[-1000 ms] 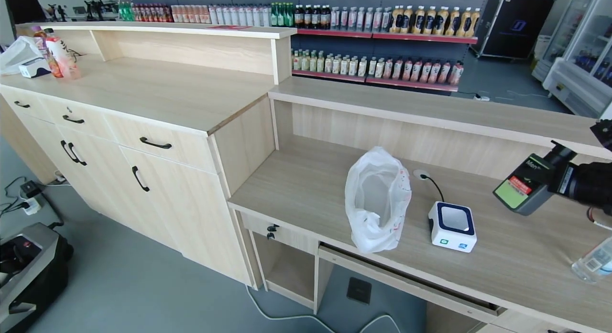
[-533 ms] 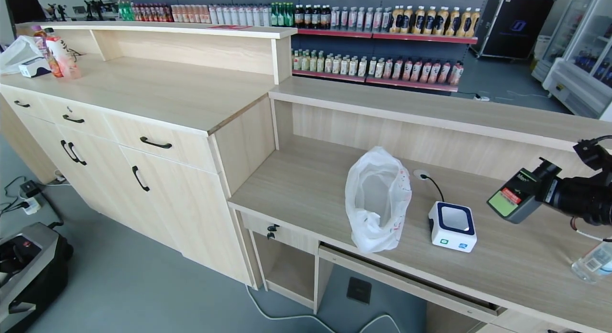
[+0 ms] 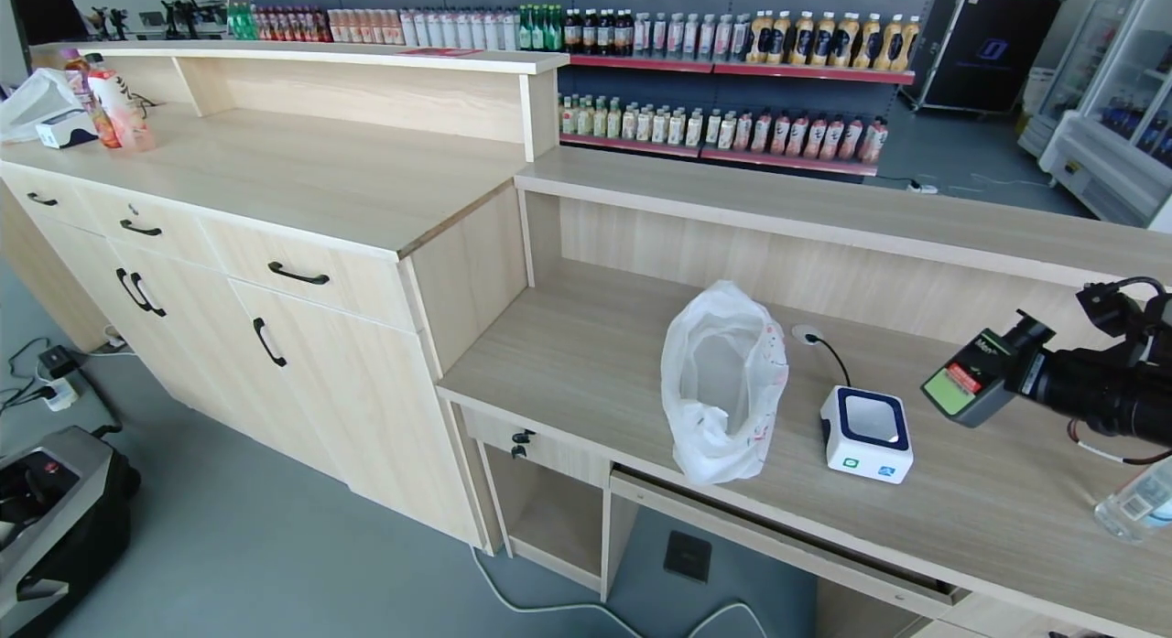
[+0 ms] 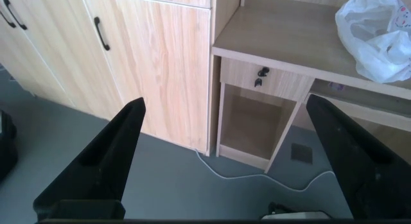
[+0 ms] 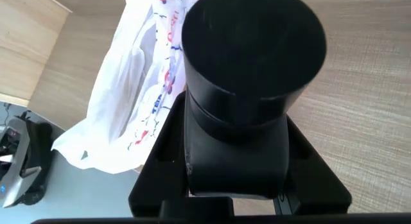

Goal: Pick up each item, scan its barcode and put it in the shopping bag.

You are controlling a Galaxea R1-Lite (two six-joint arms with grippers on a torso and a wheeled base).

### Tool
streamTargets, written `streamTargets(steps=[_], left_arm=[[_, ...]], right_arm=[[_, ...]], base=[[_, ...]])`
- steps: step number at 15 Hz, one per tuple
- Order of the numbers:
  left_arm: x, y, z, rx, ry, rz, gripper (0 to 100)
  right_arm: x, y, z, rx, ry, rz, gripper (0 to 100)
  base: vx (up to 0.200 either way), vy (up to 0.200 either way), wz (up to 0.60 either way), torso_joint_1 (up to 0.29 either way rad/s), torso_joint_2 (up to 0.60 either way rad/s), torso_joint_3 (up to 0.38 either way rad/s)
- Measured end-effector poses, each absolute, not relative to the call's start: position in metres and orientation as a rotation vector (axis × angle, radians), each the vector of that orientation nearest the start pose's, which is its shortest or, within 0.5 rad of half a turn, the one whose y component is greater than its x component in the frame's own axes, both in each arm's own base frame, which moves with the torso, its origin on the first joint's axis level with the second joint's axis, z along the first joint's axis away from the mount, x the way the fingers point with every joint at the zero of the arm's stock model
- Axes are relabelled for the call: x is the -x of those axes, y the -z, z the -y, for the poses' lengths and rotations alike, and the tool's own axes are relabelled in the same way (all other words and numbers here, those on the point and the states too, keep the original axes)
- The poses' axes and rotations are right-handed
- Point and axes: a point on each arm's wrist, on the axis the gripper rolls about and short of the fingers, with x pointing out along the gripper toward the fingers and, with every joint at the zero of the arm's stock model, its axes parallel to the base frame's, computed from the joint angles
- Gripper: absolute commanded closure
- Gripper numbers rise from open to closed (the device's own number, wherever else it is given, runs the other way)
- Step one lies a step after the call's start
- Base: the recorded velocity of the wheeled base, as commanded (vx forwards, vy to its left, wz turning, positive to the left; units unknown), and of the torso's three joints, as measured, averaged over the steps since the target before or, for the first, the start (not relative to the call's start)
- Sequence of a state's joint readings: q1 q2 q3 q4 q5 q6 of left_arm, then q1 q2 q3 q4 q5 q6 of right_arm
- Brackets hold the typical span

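A dark grey bottle (image 3: 975, 389) with a green label and black cap (image 5: 250, 70) is held sideways above the counter (image 3: 961, 501), to the right of the scanner. My right gripper (image 3: 1035, 378) is shut on it, its fingers (image 5: 154, 179) flanking the body. The white scanner (image 3: 866, 432) with a dark window sits on the counter beside the white plastic shopping bag (image 3: 723, 386), which stands with its mouth agape (image 5: 135, 102). A clear bottle (image 3: 1134, 502) lies at the counter's right edge. My left gripper (image 4: 221, 163) hangs open above the floor in front of the cabinet.
A raised ledge (image 3: 824, 212) runs behind the counter. The scanner's cable (image 3: 831, 356) runs to a hole in the top. A higher counter (image 3: 275, 176) to the left carries bottles (image 3: 110, 102). Drink shelves (image 3: 723, 89) stand behind. A black case (image 3: 50, 519) sits on the floor.
My right gripper has carried the dark bottle leftward and slightly down, closer to the scanner. The bag, scanner and clear bottle have stayed put.
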State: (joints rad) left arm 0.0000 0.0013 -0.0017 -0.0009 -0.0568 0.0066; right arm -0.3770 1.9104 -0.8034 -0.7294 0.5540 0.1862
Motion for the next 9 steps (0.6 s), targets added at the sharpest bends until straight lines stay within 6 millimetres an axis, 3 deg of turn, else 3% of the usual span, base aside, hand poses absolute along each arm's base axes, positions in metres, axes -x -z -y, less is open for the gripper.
streamTargets(steps=[9], left_arm=[[0.023,-0.076,0.001,-0.007,0.057,0.001,0]], right_arm=[[-0.329,-0.108,0.113,-0.356,-0.188,-0.365,100]], base=[[0.0,0.0,0.0,0.0,0.0,0.0]])
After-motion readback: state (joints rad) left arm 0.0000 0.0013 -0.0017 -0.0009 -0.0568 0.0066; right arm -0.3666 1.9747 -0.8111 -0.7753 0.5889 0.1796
